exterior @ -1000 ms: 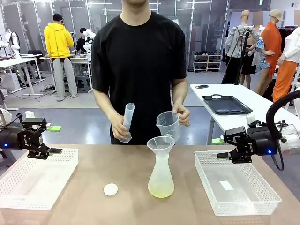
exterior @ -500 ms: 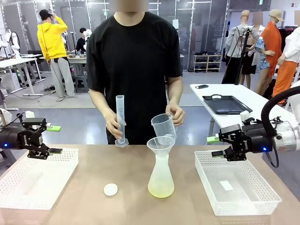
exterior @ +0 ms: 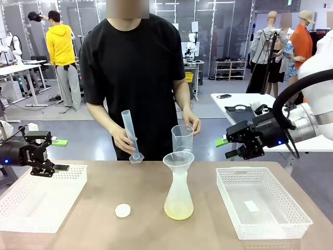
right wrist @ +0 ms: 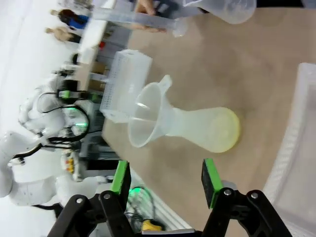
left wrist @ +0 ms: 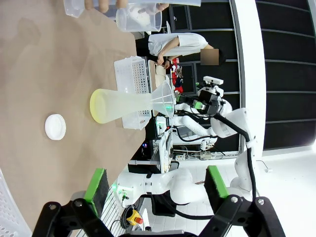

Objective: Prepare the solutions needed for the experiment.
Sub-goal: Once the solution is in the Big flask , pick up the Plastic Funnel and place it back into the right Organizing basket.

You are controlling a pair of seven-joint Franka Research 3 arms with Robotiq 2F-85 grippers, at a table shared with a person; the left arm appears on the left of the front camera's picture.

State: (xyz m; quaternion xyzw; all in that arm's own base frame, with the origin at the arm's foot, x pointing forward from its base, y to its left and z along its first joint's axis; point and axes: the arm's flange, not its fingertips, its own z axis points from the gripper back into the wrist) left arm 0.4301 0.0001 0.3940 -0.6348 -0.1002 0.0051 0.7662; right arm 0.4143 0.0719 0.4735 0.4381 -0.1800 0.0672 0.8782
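We see yellow liquid (exterior: 178,211) pooled at bottom of flask (exterior: 178,188), mid-table, funnel (exterior: 178,158) seated in flask neck. White disc (exterior: 123,210) on table left of flask, apart from it. Person's one hand (exterior: 120,139) holds tilted measuring cylinder (exterior: 129,130); other hand (exterior: 193,125) holds beaker (exterior: 182,138) behind funnel. Left claw (exterior: 61,155) spread, empty, over far rim of left basket (exterior: 31,223). Right claw (exterior: 227,148) spread, empty, raised above far edge of right basket (exterior: 276,230).
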